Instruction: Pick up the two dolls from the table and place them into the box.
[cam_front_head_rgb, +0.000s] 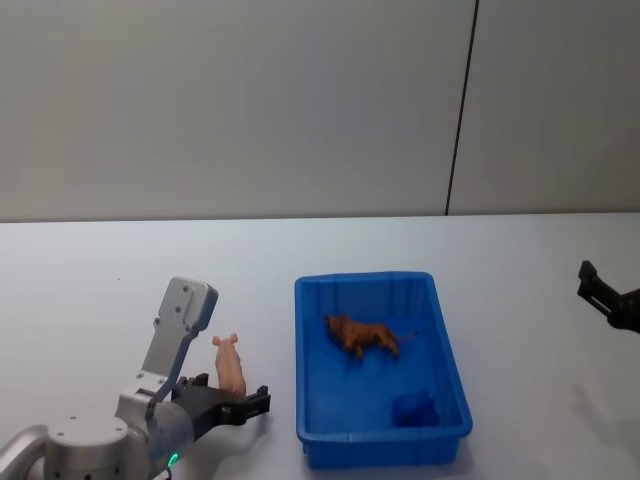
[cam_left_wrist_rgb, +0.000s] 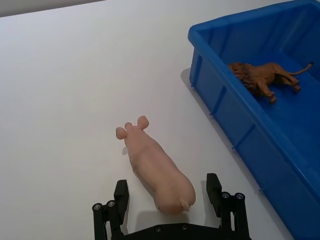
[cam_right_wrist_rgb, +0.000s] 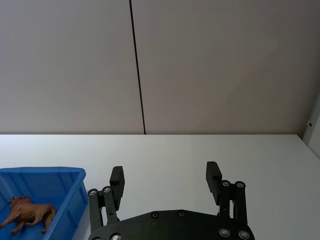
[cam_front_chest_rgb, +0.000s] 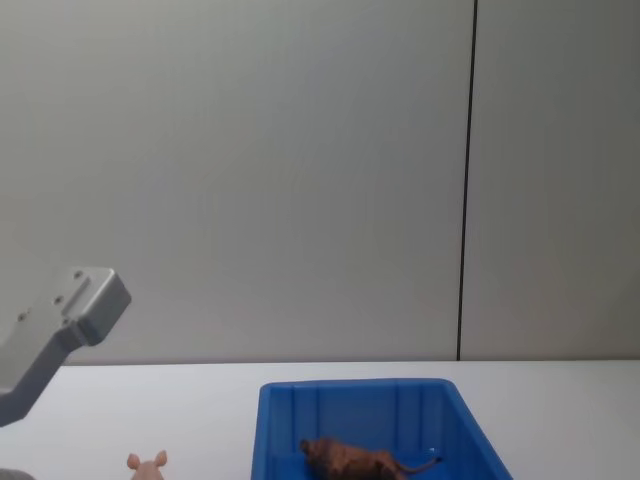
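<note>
White and matte, the table (cam_front_head_rgb: 100, 290) runs back to a plain grey wall (cam_front_head_rgb: 230, 100) with one thin dark vertical seam (cam_front_head_rgb: 461, 110). Taking the blue box (cam_front_head_rgb: 440, 330) as landmark: just to its left, the left gripper (cam_front_head_rgb: 226, 399) sits low over the tabletop, its fingers (cam_left_wrist_rgb: 214, 187) spread apart on either side of the rear of the pale pink doll (cam_left_wrist_rgb: 156, 167), not closed on it. That doll lies on the table just left of the box, ears pointing away from the robot. Inside the box, toward its far half, the brown doll (cam_front_head_rgb: 361, 336) lies on the floor of the bin. Well to the right of the box, the right gripper (cam_right_wrist_rgb: 166, 180) hangs above bare table, fingers apart, holding nothing.
</note>
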